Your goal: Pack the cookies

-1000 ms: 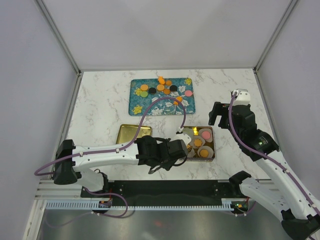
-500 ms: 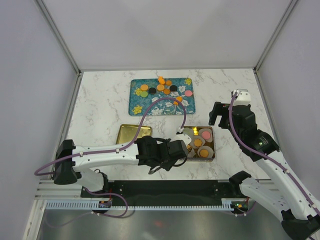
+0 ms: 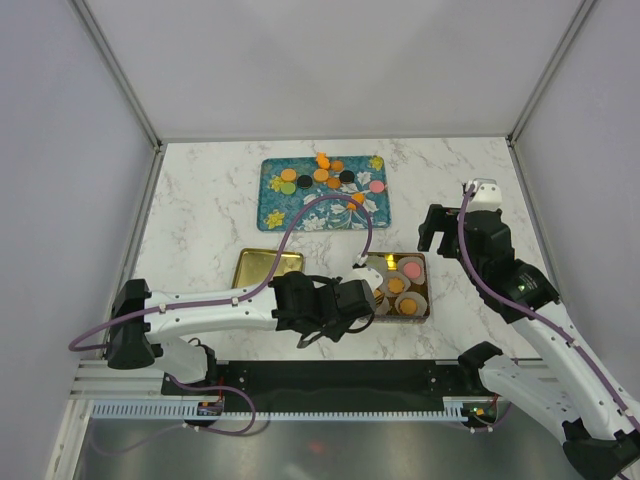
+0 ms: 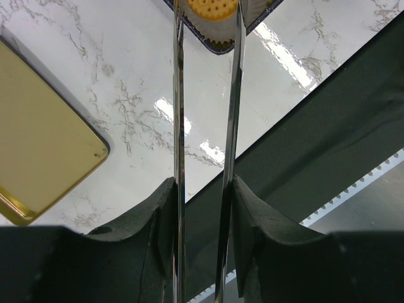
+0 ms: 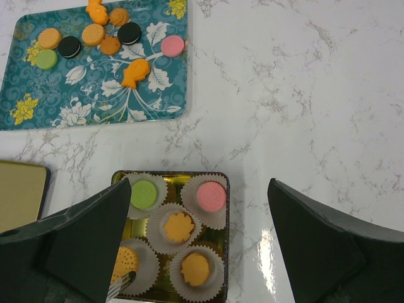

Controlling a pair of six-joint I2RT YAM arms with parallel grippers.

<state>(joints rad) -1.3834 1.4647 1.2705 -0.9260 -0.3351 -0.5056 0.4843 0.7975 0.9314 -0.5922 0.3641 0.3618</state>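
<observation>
Beyond the gold tin (image 5: pixel 225 249) sits a floral tray (image 5: pixel 95 95) of loose cookies (image 5: pixel 93 33), and a gold lid (image 4: pixel 44 145) lies to its left. At the tin's near-left paper cup (image 4: pixel 211 35), the left gripper (image 3: pixel 374 295) pinches a round orange cookie (image 4: pixel 213 7) (four other cups hold one each). The right gripper (image 3: pixel 435 228) hangs wide open to the right of the tin.

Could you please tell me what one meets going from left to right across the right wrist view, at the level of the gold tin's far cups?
gold lid → green cookie → pink cookie → bare marble table
</observation>
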